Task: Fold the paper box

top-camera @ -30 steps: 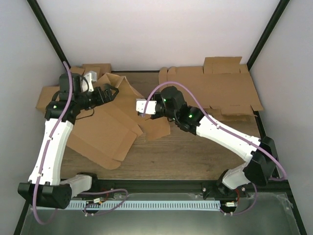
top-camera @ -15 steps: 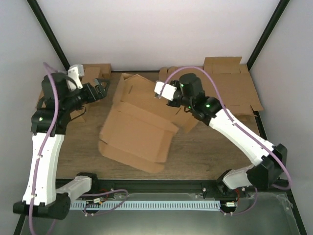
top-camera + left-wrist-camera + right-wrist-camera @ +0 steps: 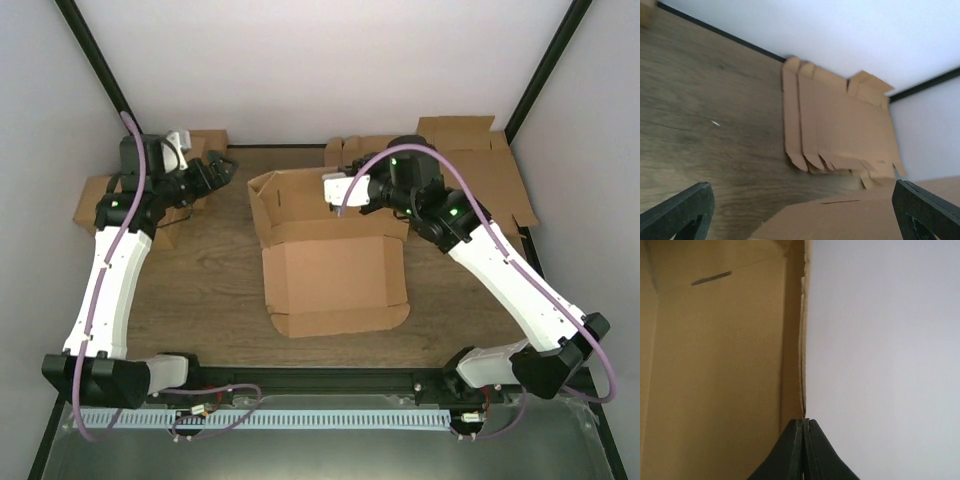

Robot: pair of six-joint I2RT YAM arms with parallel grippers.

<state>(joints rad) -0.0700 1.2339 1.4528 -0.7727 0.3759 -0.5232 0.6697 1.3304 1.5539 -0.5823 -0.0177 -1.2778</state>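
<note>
The paper box (image 3: 333, 272), plain brown cardboard, lies at the middle of the table with one panel flat and its rear panel (image 3: 290, 195) raised. My right gripper (image 3: 324, 186) is shut on the middle of the top edge of that raised panel; in the right wrist view its fingers (image 3: 803, 422) pinch the cardboard's thin edge, with the box (image 3: 715, 365) to their left. Back and to the left, my left gripper (image 3: 222, 165) stands open, apart from the box. Its wrist view shows both fingertips (image 3: 680, 212) wide apart, with a corner of the box (image 3: 850, 220) low between them.
A pile of flat brown cardboard sheets (image 3: 470, 180) (image 3: 840, 125) lies at the back right against the wall. Several brown cartons (image 3: 105, 200) sit at the back left, close beside my left arm. Black frame posts stand at both rear corners.
The right gripper has dragged the box from the left side to the middle and turned it square. The left arm has drawn back to the rear left, staying open.
</note>
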